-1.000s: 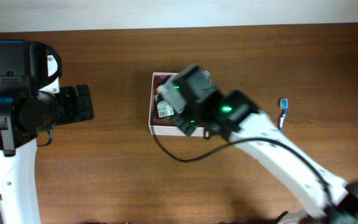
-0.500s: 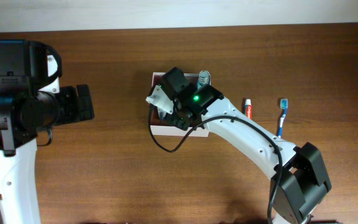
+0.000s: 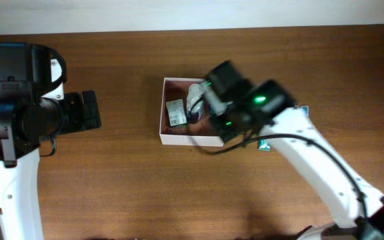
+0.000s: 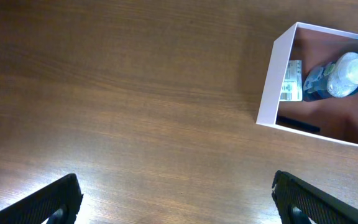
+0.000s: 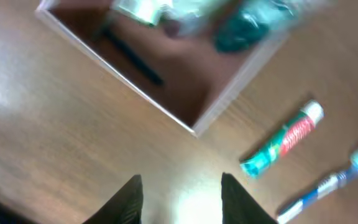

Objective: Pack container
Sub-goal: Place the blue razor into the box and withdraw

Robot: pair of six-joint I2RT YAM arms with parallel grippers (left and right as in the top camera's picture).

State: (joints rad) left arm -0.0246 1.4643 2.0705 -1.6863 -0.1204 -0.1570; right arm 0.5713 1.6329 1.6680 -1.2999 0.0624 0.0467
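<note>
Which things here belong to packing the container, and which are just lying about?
Job: container, holding soap box, bottle and a thin black item; open right end effector.
Lying about: toothpaste tube and toothbrush, on the table outside the container, probably still to pack.

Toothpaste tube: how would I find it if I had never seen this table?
Look on the brown wooden table for the big square container with thin white walls. Just outside its corner, on the bare wood, lies the toothpaste tube. It is the green, red and white tube with a white cap, fatter than the thin blue toothbrush lying beside it.
</note>
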